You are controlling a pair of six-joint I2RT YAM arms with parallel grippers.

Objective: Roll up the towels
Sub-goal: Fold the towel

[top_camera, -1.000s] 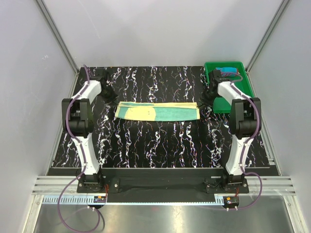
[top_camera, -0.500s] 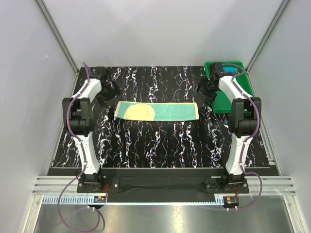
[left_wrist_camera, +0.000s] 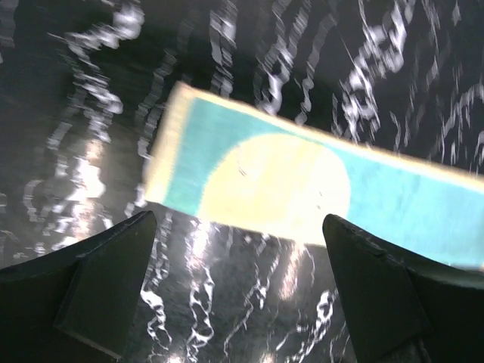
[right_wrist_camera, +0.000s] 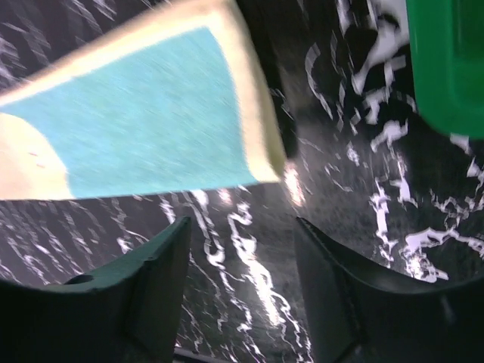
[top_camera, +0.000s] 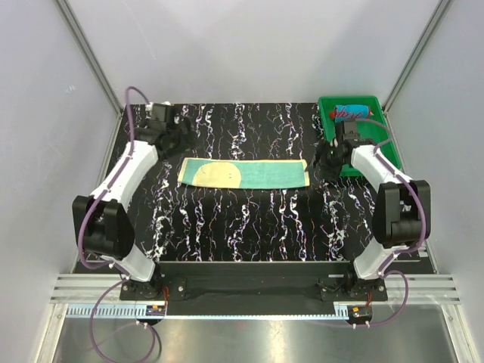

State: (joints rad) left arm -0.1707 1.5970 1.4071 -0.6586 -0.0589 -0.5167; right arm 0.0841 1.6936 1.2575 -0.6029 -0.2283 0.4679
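Note:
A pale yellow towel [top_camera: 243, 173] with teal-green patches lies flat and stretched out across the middle of the table. The red and blue towel [top_camera: 352, 113] sits as a short roll in the green tray [top_camera: 374, 136] at the back right. My left gripper [top_camera: 178, 128] hovers just behind the flat towel's left end, open and empty. In the left wrist view the towel [left_wrist_camera: 302, 189] lies beyond the spread gripper [left_wrist_camera: 236, 227]. My right gripper [top_camera: 324, 159] is beside the towel's right end, open, with only table between its jaws [right_wrist_camera: 242, 227]. The towel's corner [right_wrist_camera: 144, 121] shows above them.
The green tray's edge [right_wrist_camera: 446, 60] is close to the right of my right gripper. Grey walls enclose the black marbled table [top_camera: 242, 227] on three sides.
Both grippers opened and let go of the yellow towel's ends, and it now lies flat. The left gripper drew back toward the far left corner. Both arms' elbows swung outward.

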